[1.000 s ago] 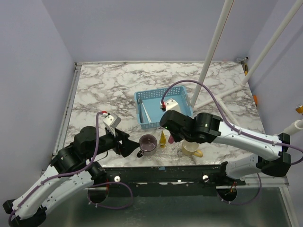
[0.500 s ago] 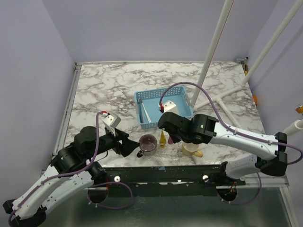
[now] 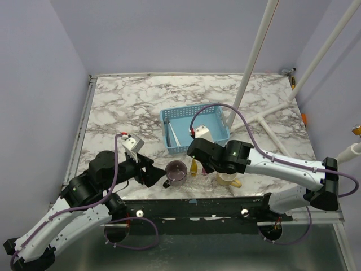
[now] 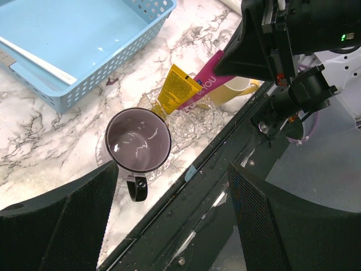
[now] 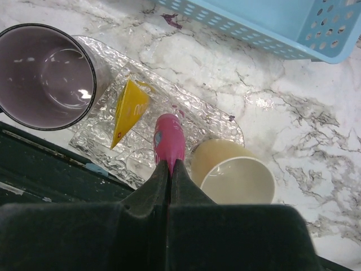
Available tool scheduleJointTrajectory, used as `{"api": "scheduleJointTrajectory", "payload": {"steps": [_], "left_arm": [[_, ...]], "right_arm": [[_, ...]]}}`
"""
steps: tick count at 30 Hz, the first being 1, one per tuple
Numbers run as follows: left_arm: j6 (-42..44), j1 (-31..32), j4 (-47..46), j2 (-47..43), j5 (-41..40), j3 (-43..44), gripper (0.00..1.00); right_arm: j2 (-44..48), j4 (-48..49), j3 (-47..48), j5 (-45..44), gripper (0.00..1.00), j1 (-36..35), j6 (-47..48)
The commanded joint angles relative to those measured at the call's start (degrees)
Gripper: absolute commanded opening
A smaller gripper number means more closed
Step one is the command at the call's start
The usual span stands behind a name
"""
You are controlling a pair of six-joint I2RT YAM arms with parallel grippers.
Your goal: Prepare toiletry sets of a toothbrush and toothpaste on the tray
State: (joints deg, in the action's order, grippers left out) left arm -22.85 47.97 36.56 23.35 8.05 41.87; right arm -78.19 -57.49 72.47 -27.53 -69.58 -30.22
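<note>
My right gripper is shut on the flat end of the pink toothpaste tube. The tube hangs cap-down over the clear crinkled tray, between the purple mug and the cream mug. The yellow tube stands on the tray beside it, leaning over. A thin whitish toothbrush lies in the blue basket. My left gripper is open and empty, above the table's front edge just left of the purple mug.
The blue basket sits just behind the tray at mid-table. White poles slant up at the back right. The tray lies close to the table's front edge, with a black rail below it.
The right arm has shifted slightly left and toward the tray, still holding the pink tube. The left arm and the other objects have not moved.
</note>
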Motion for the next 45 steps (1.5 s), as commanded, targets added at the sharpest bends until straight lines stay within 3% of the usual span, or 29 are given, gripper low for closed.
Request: {"api": "scheduleJointTrajectory", "payload": {"steps": [1, 18, 40, 45], "left_arm": [[0.6, -0.1, 0.8, 0.1, -1.5, -0.6, 0.78], [0.5, -0.1, 1.0, 0.5, -1.8, -0.5, 0.78], [0.7, 0.0, 1.2, 0.9, -2.1, -0.4, 0.78], [0.7, 0.0, 1.2, 1.1, -2.1, -0.4, 0.78]], "right_arm": [[1.1, 2.9, -1.9, 0.4, 0.01, 0.9, -0.5], [0.9, 7.8, -4.7, 2.9, 0.01, 6.1, 2.9], [-1.3, 10.2, -7.1, 6.4, 0.01, 7.1, 4.2], [-1.5, 10.3, -7.4, 6.7, 0.08, 7.2, 4.1]]}}
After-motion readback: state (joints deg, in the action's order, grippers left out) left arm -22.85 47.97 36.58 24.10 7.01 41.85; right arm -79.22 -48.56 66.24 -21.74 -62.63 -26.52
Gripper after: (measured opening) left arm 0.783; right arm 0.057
